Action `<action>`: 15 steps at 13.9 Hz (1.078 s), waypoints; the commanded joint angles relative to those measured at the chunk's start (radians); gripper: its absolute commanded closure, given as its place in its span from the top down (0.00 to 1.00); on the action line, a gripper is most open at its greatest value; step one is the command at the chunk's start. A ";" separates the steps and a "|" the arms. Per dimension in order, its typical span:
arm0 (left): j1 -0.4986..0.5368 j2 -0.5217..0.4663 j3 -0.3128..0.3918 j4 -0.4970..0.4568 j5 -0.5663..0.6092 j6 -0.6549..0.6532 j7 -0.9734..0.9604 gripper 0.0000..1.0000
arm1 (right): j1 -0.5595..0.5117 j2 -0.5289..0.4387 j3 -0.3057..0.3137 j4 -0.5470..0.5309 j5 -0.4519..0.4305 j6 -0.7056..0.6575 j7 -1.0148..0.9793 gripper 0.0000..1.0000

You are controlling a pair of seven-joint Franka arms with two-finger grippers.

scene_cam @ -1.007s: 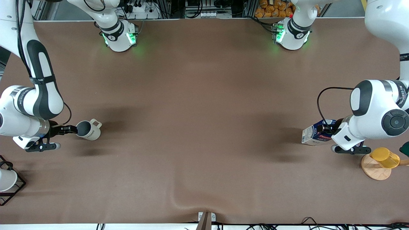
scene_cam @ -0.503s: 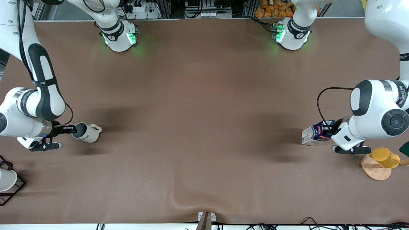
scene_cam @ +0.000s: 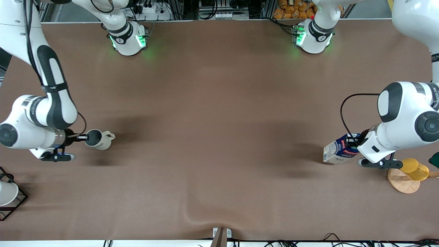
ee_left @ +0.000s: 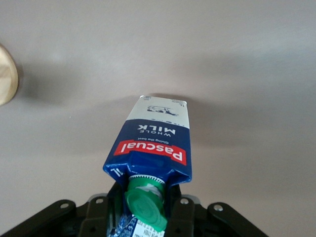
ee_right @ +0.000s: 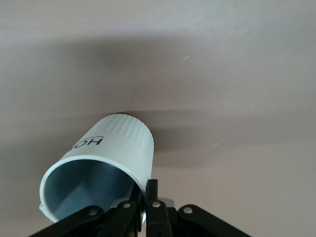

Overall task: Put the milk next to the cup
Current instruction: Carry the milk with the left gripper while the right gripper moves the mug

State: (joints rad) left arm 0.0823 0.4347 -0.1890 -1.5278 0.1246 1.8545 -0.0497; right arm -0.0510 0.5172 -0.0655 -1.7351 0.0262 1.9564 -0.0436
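Blue-and-white milk carton (scene_cam: 337,150), pinched at its gable by the left gripper (scene_cam: 353,141), hangs over the left arm's table edge. Cream mug (scene_cam: 99,139), rim clamped by the right gripper (scene_cam: 83,138), is at the right arm's edge. We judge this the carrying step; next we bring them together mid-table.

Tilted cup (ee_right: 106,158), rim pinched in right hand (ee_right: 146,201), above brown table (ee_right: 237,74).

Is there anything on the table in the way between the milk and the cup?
No, nothing visible. The left hand holds the milk at its end of the table; the right hand grips the cup at the other end. Only bare brown tabletop lies between them.
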 commanded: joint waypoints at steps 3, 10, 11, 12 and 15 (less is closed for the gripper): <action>-0.003 -0.069 -0.058 0.005 0.012 -0.096 -0.004 0.35 | 0.089 -0.054 0.012 0.097 0.149 -0.201 0.212 0.00; -0.003 -0.076 -0.109 0.020 0.013 -0.120 -0.058 0.35 | 0.385 -0.062 0.010 0.097 0.271 -0.107 0.762 0.00; -0.003 -0.076 -0.113 0.026 0.012 -0.120 -0.058 0.35 | 0.437 -0.060 0.007 0.094 0.270 -0.053 0.840 0.00; -0.003 -0.077 -0.119 0.028 0.012 -0.120 -0.067 0.36 | 0.466 -0.059 0.009 0.095 0.271 -0.012 0.920 0.00; 0.001 -0.079 -0.162 0.028 0.012 -0.127 -0.130 0.36 | 0.571 -0.026 0.009 0.097 0.273 0.125 1.111 0.00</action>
State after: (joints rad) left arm 0.0776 0.3662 -0.3213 -1.5097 0.1246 1.7544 -0.1325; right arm 0.4783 0.4719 -0.0428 -1.6364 0.2856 2.0150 0.9696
